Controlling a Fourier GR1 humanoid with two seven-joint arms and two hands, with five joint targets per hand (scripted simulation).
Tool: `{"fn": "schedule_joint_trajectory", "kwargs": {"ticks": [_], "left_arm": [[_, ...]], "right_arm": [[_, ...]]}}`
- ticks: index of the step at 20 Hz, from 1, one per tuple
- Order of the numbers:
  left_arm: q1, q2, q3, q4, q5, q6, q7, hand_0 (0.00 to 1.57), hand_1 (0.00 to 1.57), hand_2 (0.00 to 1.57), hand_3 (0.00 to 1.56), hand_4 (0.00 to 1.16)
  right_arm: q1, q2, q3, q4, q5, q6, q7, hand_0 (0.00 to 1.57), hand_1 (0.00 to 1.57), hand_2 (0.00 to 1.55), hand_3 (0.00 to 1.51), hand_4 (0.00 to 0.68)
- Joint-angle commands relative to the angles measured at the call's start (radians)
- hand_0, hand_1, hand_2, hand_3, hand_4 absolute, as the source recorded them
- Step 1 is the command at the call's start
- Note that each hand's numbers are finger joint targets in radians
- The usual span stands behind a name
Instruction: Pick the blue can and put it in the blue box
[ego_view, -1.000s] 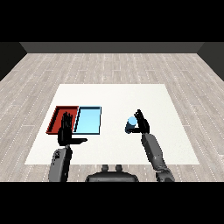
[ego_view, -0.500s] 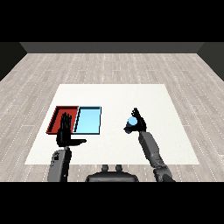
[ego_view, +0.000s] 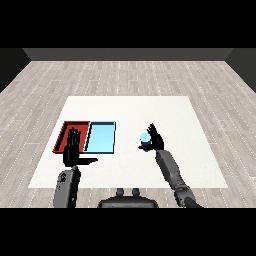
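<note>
on the big white square table (ego_view: 165, 107) the light blue shallow tray (ego_view: 100, 138) lies touching the red shallow tray (ego_view: 64, 136), with the small blue round can (ego_view: 145, 139) off to their right, apart from both. black right hand (ego_view: 155, 141) is open beside the can. black left hand (ego_view: 73, 151) hovers flat, fingers straight, over the near edge of the red tray. my worry: the carry goes leftward, so overshooting could land the can in red, or it bumps that left hand.
</note>
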Motion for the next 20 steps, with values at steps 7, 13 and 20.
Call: {"fn": "schedule_joint_trajectory", "kwargs": {"ticks": [7,13,20], "left_arm": [[0.040,-0.032,-0.036,-0.071,-0.036,0.043,0.013,0.00,0.00,0.00,0.00,0.00],[-0.006,-0.004,-0.003,0.009,0.007,-0.013,-0.011,0.00,0.00,0.00,0.00,0.00],[0.063,-0.043,-0.072,0.014,-0.050,-0.007,-0.029,0.00,0.00,0.00,0.00,0.00]], "right_arm": [[-0.026,0.004,0.031,0.051,0.089,-0.162,0.010,1.55,1.55,1.48,1.45,0.647],[-0.028,-0.035,0.005,0.059,0.092,-0.134,0.027,1.56,1.56,1.49,1.44,0.683],[-0.025,-0.013,0.030,-0.095,0.107,-0.171,0.054,1.50,1.50,1.46,1.42,0.657]]}}
